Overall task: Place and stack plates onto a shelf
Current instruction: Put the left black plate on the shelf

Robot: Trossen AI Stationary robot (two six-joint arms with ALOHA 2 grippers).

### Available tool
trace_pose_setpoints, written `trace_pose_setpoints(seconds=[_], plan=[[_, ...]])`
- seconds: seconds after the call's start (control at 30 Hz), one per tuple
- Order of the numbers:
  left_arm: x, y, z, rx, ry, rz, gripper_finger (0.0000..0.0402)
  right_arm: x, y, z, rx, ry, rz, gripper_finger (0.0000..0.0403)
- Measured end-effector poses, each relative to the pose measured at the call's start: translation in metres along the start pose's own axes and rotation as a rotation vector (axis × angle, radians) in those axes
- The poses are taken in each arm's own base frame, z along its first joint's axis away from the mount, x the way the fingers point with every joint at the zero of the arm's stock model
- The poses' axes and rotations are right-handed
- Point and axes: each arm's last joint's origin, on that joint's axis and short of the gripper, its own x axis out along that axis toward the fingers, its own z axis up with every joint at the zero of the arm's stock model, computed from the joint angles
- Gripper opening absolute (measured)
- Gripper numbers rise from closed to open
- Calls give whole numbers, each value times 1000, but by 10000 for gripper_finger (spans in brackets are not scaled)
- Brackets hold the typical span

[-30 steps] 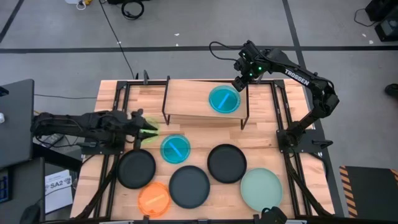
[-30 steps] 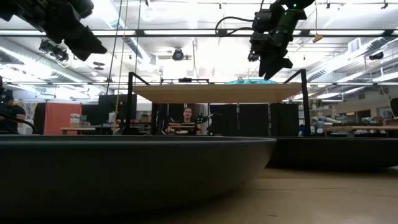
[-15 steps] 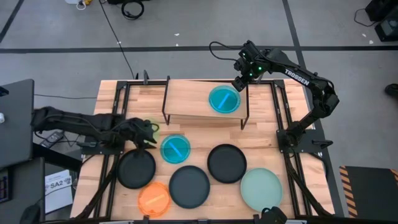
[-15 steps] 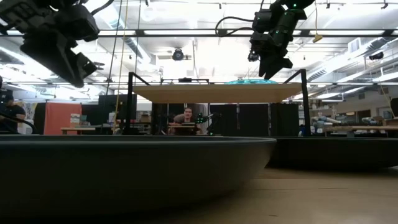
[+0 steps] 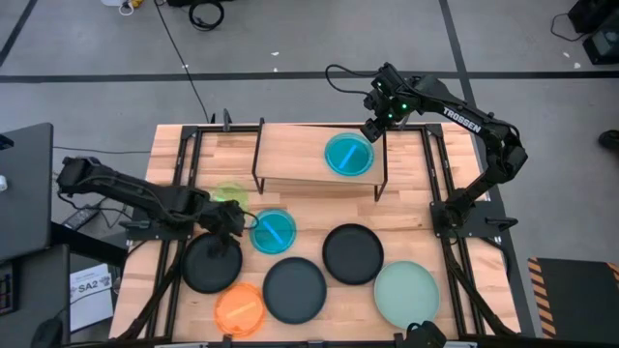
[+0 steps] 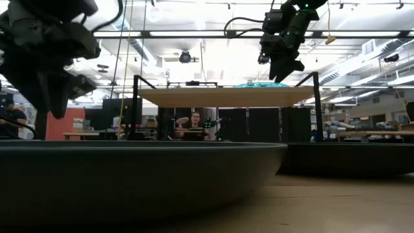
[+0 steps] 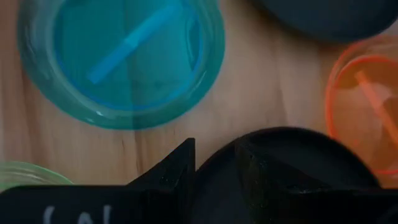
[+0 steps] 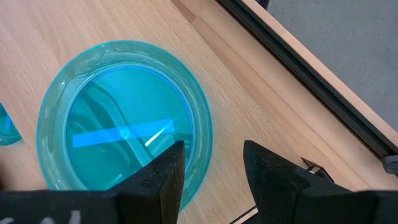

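My left gripper (image 5: 230,224) is open and points down over the far rim of a black plate (image 5: 213,263) on the table's left. In the left wrist view its fingers (image 7: 180,167) stand on either side of that rim (image 7: 214,163), one over the wood and one over the plate. I cannot tell whether they touch it. A lime green plate (image 5: 230,196) lies flat just beyond it, and a blue plate (image 5: 274,231) lies to its right. My right gripper (image 5: 371,130) is open over the far right rim of a second blue plate (image 8: 124,137), which lies flat on the shelf (image 5: 300,159).
Two more black plates (image 5: 293,288) (image 5: 353,253), a pale mint plate (image 5: 406,293) and an orange plate (image 5: 239,309) lie along the table's near half. The shelf's left half (image 5: 285,155) is bare wood. Thin black legs (image 5: 257,159) stand at the shelf's ends. A person sits in the room behind.
My left gripper has moved from over the lime green plate toward the table's near edge. It has come down and tipped to point at the black plate's far rim. The lime green plate stays flat on the table. My right gripper has kept still.
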Motion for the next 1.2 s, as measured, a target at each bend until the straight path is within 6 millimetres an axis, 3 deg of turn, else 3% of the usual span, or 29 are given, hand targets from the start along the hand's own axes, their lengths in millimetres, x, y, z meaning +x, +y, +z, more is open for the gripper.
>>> trace_pose_setpoints(seconds=[0.27, 0.7, 1.2], plan=[[18, 2, -2, -11, 108, 17, 121, 0, 0, 0, 0, 0, 0, 170], [22, 3, -3, -13, 132, 21, 121, 0, 0, 0, 0, 0, 0, 170], [46, 6, -9, -21, 281, 15, 121, 0, 0, 0, 0, 0, 0, 170]])
